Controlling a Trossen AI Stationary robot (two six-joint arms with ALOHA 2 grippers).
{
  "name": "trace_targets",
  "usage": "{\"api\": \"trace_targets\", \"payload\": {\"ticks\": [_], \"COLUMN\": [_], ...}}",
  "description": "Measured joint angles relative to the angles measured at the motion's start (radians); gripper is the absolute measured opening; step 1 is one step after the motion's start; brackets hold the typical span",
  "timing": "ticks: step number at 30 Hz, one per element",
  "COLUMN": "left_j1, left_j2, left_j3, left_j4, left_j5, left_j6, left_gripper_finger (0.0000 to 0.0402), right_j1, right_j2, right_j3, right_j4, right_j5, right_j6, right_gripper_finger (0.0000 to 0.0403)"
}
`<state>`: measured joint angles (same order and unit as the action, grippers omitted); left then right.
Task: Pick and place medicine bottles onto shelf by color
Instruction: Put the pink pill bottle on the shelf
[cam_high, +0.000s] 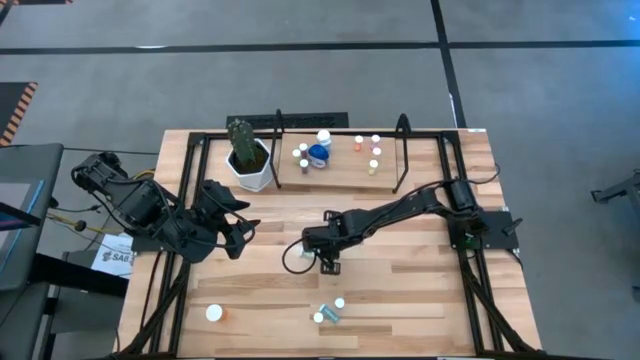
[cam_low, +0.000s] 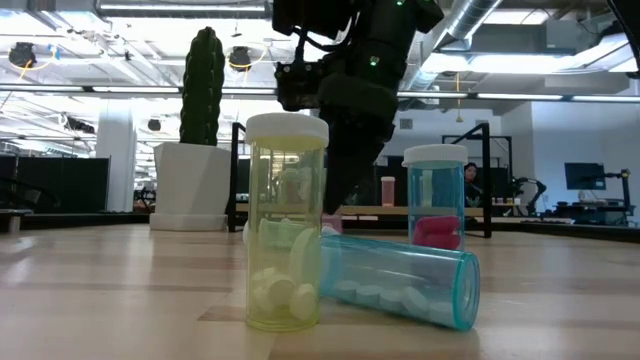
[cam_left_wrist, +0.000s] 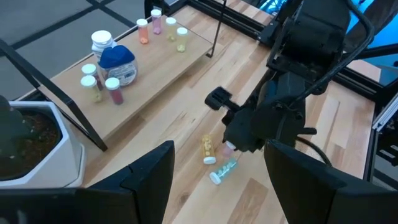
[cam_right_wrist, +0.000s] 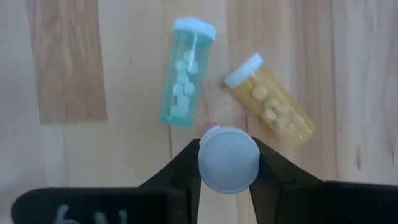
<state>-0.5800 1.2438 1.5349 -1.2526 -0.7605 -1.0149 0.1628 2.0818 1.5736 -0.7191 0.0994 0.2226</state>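
My right gripper (cam_high: 326, 262) is shut on a white-capped bottle (cam_right_wrist: 227, 159) over the middle of the table; its pink body (cam_left_wrist: 229, 148) shows below the fingers. Just nearer the table's front edge, a yellow bottle (cam_low: 286, 225) stands upright on its base and a teal bottle (cam_low: 400, 285) lies on its side beside it. Another teal bottle (cam_low: 435, 198) stands behind them. My left gripper (cam_high: 240, 228) is open and empty at the table's left. The shelf (cam_high: 340, 172) at the back holds several small bottles and the larger blue one (cam_high: 318, 153). My right gripper pinches the bottle's white cap (cam_right_wrist: 227, 180) between its two fingers (cam_right_wrist: 186, 168), one on each side. The fingers come from above, pointing down. The bottle is upright; the cap hides its body in the wrist view, and I cannot tell whether its base is on the table.
A white pot with a cactus (cam_high: 248, 160) stands at the shelf's left end. An orange bottle (cam_high: 216, 313) stands near the front left. Black rails run along both table sides. Bare wood lies between the two arms and the shelf.
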Motion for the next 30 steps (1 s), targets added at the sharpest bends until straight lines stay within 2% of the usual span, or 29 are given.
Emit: {"api": "trace_targets", "payload": {"ticks": [5, 11, 16, 20, 25, 30], "left_j1": [0.0, 0.0, 0.0, 0.0, 0.012, 0.049], "left_j2": [0.0, 0.0, 0.0, 0.0, 0.0, 0.0], "left_j3": [0.0, 0.0, 0.0, 0.0, 0.0, 0.0], "left_j4": [-0.001, -0.015, -0.016, -0.016, -0.016, -0.017], "left_j5": [-0.001, -0.007, -0.018, -0.043, -0.064, -0.067], "left_j6": [0.0, -0.01, -0.018, -0.019, -0.038, -0.047], "left_gripper_finger": [0.0235, 0.0235, 0.0235, 0.0235, 0.0235, 0.0235], "right_j1": [-0.038, -0.131, -0.257, -0.377, -0.513, -0.597], "right_j2": [-0.017, -0.077, -0.146, -0.185, -0.179, -0.18], "right_j3": [0.067, 0.103, 0.103, 0.087, 0.084, 0.084], "right_j4": [-0.094, -0.168, -0.205, -0.189, -0.218, -0.178], "right_j5": [0.001, 0.004, 0.002, -0.019, -0.027, -0.027], "right_j6": [-0.041, -0.126, -0.186, -0.229, -0.235, -0.277], "right_gripper_finger": [0.0141, 0.0126, 0.0117, 0.0127, 0.0134, 0.0126]}}
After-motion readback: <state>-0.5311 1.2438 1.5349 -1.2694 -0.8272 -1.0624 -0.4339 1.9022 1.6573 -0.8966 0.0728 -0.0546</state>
